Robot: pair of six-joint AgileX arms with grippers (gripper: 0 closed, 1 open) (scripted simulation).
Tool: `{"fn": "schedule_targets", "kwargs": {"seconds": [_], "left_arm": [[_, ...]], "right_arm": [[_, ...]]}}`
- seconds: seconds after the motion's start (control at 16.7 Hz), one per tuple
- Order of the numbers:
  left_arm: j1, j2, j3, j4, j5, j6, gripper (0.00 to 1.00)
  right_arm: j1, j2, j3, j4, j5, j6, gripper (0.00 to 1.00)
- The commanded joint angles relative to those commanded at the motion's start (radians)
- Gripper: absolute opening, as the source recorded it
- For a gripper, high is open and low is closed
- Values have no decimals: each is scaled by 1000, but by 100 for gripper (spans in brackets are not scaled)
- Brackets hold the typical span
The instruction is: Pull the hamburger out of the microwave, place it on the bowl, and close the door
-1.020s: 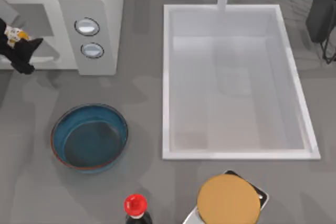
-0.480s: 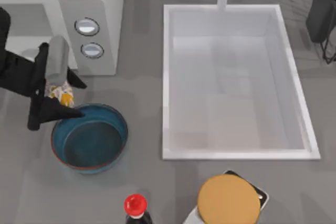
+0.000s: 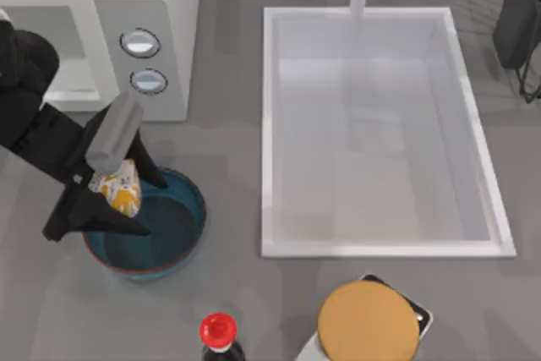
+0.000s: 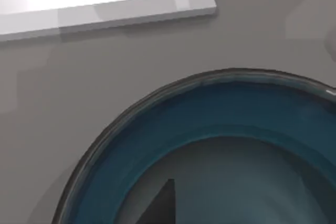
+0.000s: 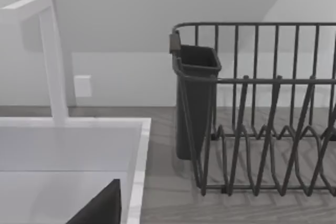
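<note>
The left gripper [image 3: 118,196] is clamped on the hamburger [image 3: 119,188], out of the microwave [image 3: 161,6] and over the bowl [image 3: 182,238] just below — release and, probably, door-closing remain.

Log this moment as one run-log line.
left end effector: shut on hamburger | position: over bowl | microwave: open | right arm: parked

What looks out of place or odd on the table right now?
Nothing is spilled or broken. The left claw holds the burger over the bowl, not yet set down. The microwave is open. The right arm is parked at the far right.
</note>
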Motion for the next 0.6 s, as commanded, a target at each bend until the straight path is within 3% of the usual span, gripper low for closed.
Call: {"fn": "schedule_targets", "kwargs": {"seconds": [0.3, 0.6], "left_arm": [[-1, 0, -11, 19, 0, -8, 0], [-53, 30, -75, 169, 11, -75, 0]], "right_arm": [[0, 0, 0, 0, 0, 0, 100], [0, 0, 0, 0, 0, 0, 100]]}}
